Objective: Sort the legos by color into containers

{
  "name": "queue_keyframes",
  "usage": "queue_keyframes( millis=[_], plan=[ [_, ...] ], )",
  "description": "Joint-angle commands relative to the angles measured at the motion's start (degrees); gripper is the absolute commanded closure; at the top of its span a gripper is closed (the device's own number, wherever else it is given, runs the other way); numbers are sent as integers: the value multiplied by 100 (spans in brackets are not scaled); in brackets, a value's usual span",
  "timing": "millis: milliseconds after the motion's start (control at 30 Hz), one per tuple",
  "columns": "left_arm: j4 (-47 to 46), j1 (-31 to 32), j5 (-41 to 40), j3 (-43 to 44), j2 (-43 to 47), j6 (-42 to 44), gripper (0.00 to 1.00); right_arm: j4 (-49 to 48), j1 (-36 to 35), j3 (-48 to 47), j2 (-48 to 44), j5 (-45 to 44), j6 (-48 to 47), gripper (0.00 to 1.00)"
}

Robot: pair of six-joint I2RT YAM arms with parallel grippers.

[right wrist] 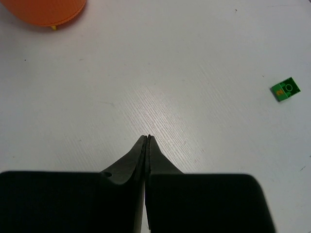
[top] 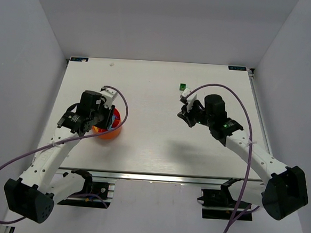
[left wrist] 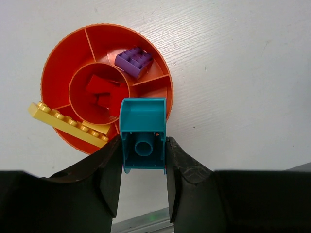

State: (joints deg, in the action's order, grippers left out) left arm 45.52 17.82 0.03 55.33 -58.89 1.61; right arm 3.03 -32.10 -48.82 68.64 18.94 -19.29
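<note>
While the left fingers (left wrist: 109, 174) are clamping a teal square plastic brick (left wrist: 142, 119) from both sides, roughly half open around it, they are holding it just above the edge of the round orange plastic bowl (left wrist: 58, 53). This bowl has dividers inside and is standing on the left part of the white worktop (left wrist: 243, 73). Red bricks (left wrist: 99, 90) are lying in its middle cup, and a purple brick (left wrist: 133, 61) is lying in one outer compartment. A long yellow flat brick (left wrist: 68, 124) is resting across the rim and sticking partly outside.

The right fingers (right wrist: 138, 155) are pressing fully together with nothing between them and are hovering over bare worktop. A small green brick (right wrist: 285, 90) is lying apart from them, at the far side, right of the middle.

I am judging that the step in hand is placing the teal brick. The next move is calling for bringing it over an outer compartment with no other colour in it, then opening the fingers. Over which compartment it is hanging now, I cannot tell. The green brick is waiting for the right fingers, which are needing to open first.
</note>
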Motion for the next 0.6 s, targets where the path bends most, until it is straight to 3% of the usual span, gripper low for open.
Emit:
queue_keyframes(
  millis=[0, 233, 567],
  plan=[
    [-210, 28, 251, -93, 282, 804, 100, -391, 230, 57, -114, 557, 224, 100],
    [-350, 28, 682, -5, -51, 1588, 100, -391, 634, 136, -272, 857, 320, 100],
    [-517, 151, -124, -119, -351, 1808, 100, -426, 942, 197, -343, 1191, 443, 100]
  ],
)
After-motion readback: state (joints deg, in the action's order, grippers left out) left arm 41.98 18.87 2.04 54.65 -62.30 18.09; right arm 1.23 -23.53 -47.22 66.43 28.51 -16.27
